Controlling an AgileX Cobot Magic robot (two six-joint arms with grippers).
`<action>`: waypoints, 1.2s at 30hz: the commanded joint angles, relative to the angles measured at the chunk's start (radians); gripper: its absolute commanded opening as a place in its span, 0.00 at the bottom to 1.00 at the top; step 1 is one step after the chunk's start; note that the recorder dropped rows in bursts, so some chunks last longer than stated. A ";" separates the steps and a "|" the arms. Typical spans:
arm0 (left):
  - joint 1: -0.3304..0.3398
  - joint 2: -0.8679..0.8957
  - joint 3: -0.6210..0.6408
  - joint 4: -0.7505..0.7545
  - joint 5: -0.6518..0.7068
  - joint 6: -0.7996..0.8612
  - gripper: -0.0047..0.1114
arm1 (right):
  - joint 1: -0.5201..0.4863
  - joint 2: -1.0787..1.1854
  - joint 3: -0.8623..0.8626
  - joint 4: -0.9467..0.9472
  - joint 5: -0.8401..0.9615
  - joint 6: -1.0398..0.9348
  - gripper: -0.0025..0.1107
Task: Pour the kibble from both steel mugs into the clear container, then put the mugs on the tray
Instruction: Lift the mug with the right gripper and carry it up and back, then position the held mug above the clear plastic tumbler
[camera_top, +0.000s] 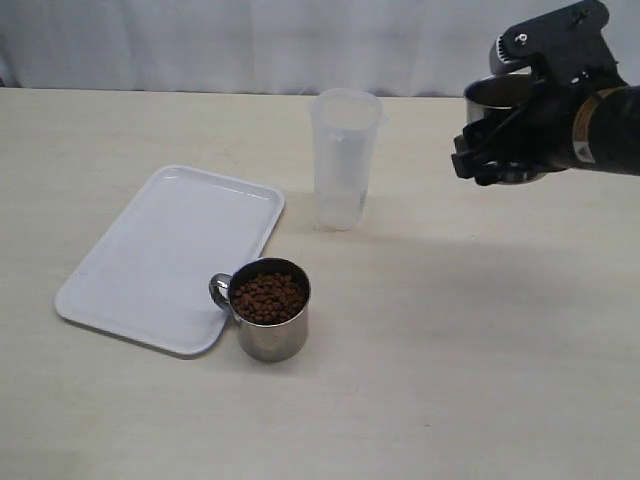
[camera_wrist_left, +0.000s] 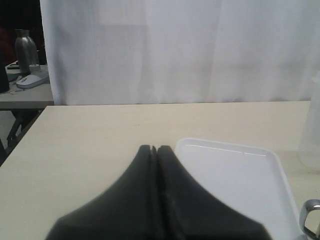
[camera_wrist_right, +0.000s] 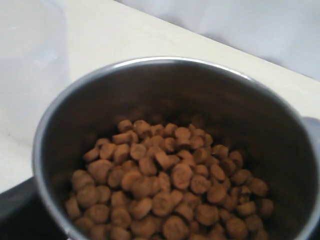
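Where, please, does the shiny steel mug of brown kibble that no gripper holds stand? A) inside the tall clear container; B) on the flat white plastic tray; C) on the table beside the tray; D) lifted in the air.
C: the free steel mug stands on the beige table, beside the white tray and its rim.
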 joint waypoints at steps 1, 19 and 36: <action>-0.003 -0.001 0.001 -0.001 -0.005 -0.011 0.04 | -0.003 0.037 -0.062 -0.028 0.028 -0.011 0.06; -0.003 -0.001 0.001 -0.001 -0.005 -0.011 0.04 | 0.276 0.264 -0.311 -0.601 0.421 0.268 0.06; -0.003 -0.001 0.001 -0.001 -0.012 -0.011 0.04 | 0.276 0.325 -0.339 -0.807 0.408 0.250 0.06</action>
